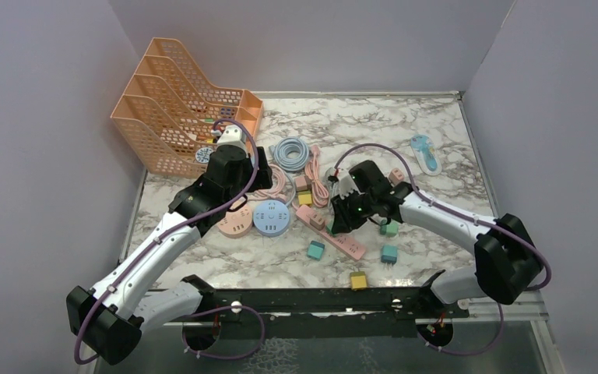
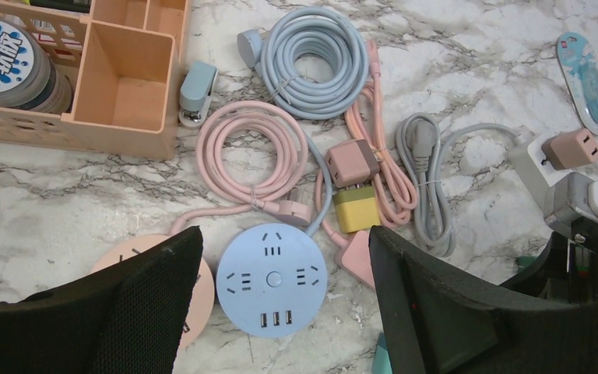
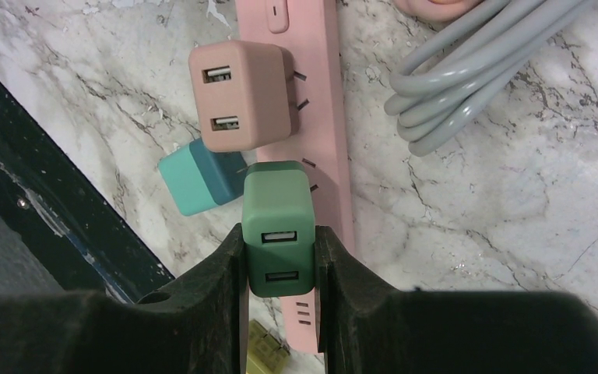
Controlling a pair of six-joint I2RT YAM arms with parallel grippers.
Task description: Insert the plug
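Green plug point(image 3: 279, 204) at pink strip point(image 3: 323, 54), pink charger point(image 3: 237, 93) adj.

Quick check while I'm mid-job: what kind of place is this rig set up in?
Probably a staged test cell, not a home: plain walls box in a marble-patterned table strewn with power strips, coiled cables and chargers, plus an orange file rack.

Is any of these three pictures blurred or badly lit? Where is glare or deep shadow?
Top external view: soft, even light, faint shadows, no glare on the marble table. Left wrist view: blue round socket sharp; left gripper's fingers nearly black, little detail. Right wrist view: green USB charger and pink power strip sharp; right gripper's fingers dark too.
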